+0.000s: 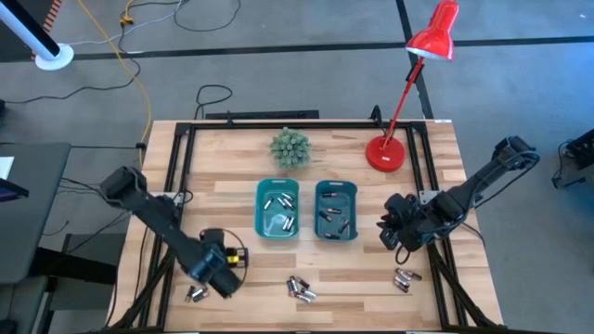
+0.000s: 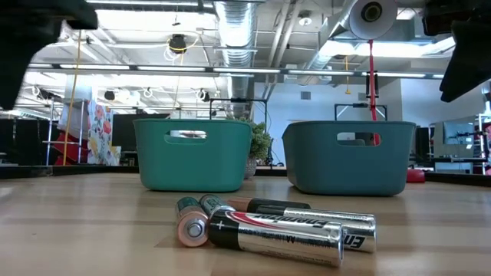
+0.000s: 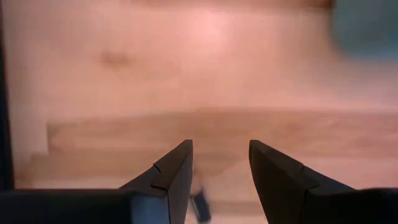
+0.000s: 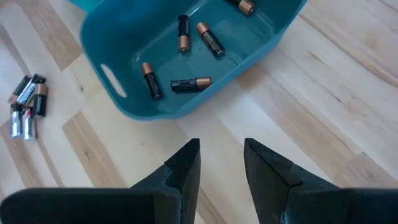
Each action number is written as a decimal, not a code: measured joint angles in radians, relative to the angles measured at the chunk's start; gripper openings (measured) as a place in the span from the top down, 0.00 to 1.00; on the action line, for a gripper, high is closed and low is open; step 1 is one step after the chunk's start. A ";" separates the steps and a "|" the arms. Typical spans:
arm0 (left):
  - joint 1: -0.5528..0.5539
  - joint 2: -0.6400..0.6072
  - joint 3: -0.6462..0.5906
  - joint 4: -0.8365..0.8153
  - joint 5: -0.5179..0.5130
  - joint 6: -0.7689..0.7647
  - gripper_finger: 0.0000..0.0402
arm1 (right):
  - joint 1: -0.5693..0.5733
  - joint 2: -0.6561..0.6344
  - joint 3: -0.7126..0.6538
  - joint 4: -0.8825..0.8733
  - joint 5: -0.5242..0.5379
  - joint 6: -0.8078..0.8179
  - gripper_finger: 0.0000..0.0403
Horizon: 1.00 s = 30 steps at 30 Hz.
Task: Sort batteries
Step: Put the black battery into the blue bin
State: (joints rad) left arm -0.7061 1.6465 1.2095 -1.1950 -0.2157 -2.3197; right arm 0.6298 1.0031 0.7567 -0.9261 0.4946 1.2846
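Above bare table, both claws parted, empty

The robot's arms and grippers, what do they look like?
Both arms are dark, nearly black, jointed links with bulky joint housings. The left gripper and right gripper each end in two dark, wedge-shaped fingers tapering to angled tips. A small yellow-and-black block, perhaps a label, shows at the left arm's wrist. No readable markings show.

**Colours on the table**

Two teal bins (image 1: 277,210) (image 1: 335,211). Batteries (image 2: 276,228) silver-and-black; right bin's cells (image 4: 191,83) black with copper ends. Lamp (image 1: 432,41) red, plant (image 1: 290,147) grey-green, table (image 1: 232,158) light wood with black frame. Arms dark.
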 joint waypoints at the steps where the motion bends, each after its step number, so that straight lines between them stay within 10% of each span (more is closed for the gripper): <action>1: -0.011 0.015 0.000 0.020 0.020 -0.008 0.62 | 0.005 0.000 0.000 0.001 0.000 0.000 0.65; 30: -0.099 0.295 0.000 0.249 0.173 -0.023 0.67 | 0.025 0.000 0.000 0.046 0.000 -0.003 0.65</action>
State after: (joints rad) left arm -0.8052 1.9412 1.2098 -0.9457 -0.0422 -2.3428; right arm 0.6552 1.0030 0.7567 -0.8804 0.4946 1.2819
